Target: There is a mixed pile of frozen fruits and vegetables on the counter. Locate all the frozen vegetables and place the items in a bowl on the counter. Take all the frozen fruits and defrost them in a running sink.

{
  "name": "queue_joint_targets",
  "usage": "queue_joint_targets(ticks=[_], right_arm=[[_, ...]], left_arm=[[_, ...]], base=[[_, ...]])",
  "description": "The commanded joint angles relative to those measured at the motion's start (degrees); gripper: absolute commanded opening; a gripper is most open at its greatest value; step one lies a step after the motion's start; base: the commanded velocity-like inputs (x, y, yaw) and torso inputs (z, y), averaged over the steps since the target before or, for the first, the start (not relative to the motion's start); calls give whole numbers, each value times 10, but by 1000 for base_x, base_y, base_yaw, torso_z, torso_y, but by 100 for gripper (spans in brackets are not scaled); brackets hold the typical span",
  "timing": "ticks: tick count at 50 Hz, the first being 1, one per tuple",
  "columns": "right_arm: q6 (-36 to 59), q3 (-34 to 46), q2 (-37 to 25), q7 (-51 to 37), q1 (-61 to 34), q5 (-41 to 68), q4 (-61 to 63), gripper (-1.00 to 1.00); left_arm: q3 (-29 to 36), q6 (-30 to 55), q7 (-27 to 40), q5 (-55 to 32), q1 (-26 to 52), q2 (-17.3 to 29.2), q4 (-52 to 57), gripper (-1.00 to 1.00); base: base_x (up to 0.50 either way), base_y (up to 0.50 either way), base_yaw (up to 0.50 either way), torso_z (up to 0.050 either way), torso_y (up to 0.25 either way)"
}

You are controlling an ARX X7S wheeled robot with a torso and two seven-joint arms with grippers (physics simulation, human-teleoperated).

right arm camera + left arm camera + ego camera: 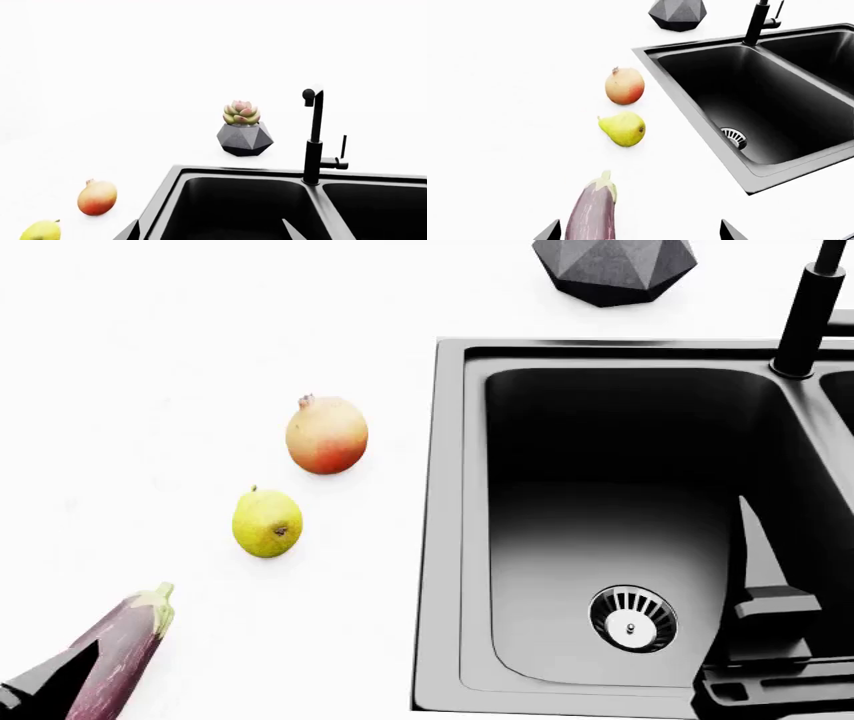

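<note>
White table [160, 330] carrying a black double-basin sink [454, 540] with a steel drain [633, 618] in the near basin and a tall black faucet [313, 135] at the back rim between the basins. A dark faceted pot [245, 138] holding a succulent [241, 113] stands on the table behind the sink. Left of the sink, three items lie in a rough line: a red-blushed fruit [326, 434] farthest back, a yellow-green pear [267, 523] just in front of it, apart from it, and a purple eggplant [118, 655] nearest the robot, green cap toward the pear. Neither fruit is in the sink. Left end effector [639, 231]: fingertips apart, straddling the eggplant's body without visibly gripping it. Right end effector [210, 230]: fingertips apart, holding nothing, above the near basin's front edge. No bowl or carrot appears in these views.
</note>
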State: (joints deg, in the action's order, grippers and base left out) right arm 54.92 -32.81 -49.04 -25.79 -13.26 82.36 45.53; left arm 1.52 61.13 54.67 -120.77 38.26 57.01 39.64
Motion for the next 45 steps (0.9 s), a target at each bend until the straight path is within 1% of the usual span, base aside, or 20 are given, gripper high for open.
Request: queue_joint_targets(ticks=[1,5,9,12,17,19,26,31,35,40,45], right_arm=[[-4,5,11,6,8,-9,-1,100],[-4,5,10,9,12,-10,-1,100],[-5,-3,10,8,18,-4,-1,100],[-4,-4,10,8,21,-8,-1,100],[-5,-1,11,7,22,-13,-1,100],[-3,0,9,4,22,-12,-3,100],[-3,-10,4,-1,28,-4,-1,100],[-5,-4,9,4,27,-12,-3,100],[-7,-5,11,8,32,-17,-4,100],[-8,0,13,13,33,-25,-5,100],[-11,3,21,19,42,-37,-2,100]], left_arm=[[44,23,16,50,56,-7,-39,100],[48,30,6,63,62,-8,-56,100],[49,41,-20,85,32,-13,-64,100],[57,48,-30,105,28,-23,-73,100],[48,58,-67,138,11,-16,-93,100],[57,59,-68,153,7,-24,-99,100],[64,65,-84,171,3,-25,-112,100],[64,68,-102,188,-15,-21,-109,100],[75,70,-100,195,-15,-30,-113,100],[76,74,-126,213,-35,-26,-114,100],[82,73,-145,239,-50,-32,-122,100]], base=[[0,0,0,0,0],[0,0,0,0,0],[0,0,0,0,0],[0,0,0,0,0],[0,0,0,0,0],[0,0,0,0,0],[0,0,0,0,0],[0,0,0,0,0],[0,0,0,0,0],[0,0,0,0,0],[0,0,0,0,0]])
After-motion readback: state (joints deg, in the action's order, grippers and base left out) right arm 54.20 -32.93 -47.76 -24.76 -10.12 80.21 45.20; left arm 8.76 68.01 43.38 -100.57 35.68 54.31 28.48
